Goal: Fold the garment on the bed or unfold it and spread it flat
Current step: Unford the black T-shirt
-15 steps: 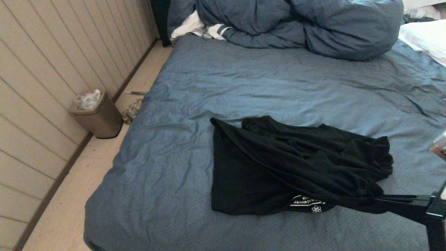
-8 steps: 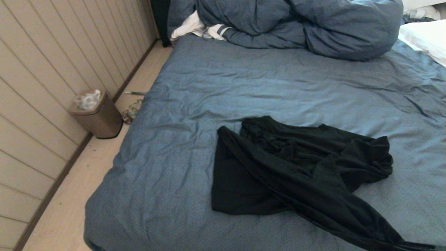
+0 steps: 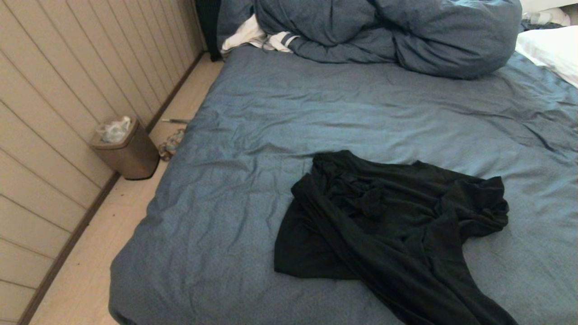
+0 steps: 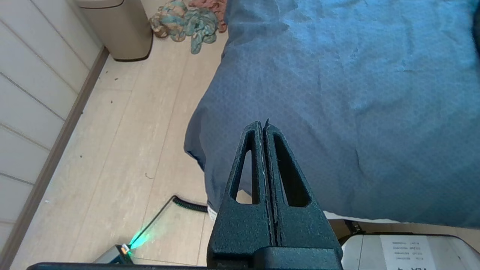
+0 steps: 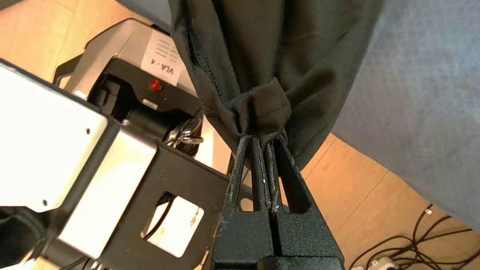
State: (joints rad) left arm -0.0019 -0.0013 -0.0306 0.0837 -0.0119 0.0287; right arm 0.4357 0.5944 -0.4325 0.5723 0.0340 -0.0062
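The garment [image 3: 388, 225], a black T-shirt, lies crumpled on the near right part of the bed [image 3: 316, 113], plain black side showing. A long strip of it is pulled toward the bed's near edge and runs out of the head view at the bottom right. In the right wrist view my right gripper [image 5: 262, 137] is shut on a bunched hem of the garment [image 5: 270, 75], hanging past the bed's edge over the floor. My left gripper [image 4: 262, 125] is shut and empty, parked over the bed's near left corner. Neither gripper appears in the head view.
A bulky blue duvet [image 3: 388, 31] and a white striped cloth [image 3: 257, 36] lie at the far end, a white pillow [image 3: 551, 49] at far right. A brown bin [image 3: 126, 149] stands by the panelled wall. The robot's base [image 5: 123, 131] and floor cables [image 5: 420, 240] sit below the right gripper.
The right gripper pulled the garment's gripped edge toward the near edge and left the head view. The shirt's left flap drew in to the right and the white lettering disappeared.
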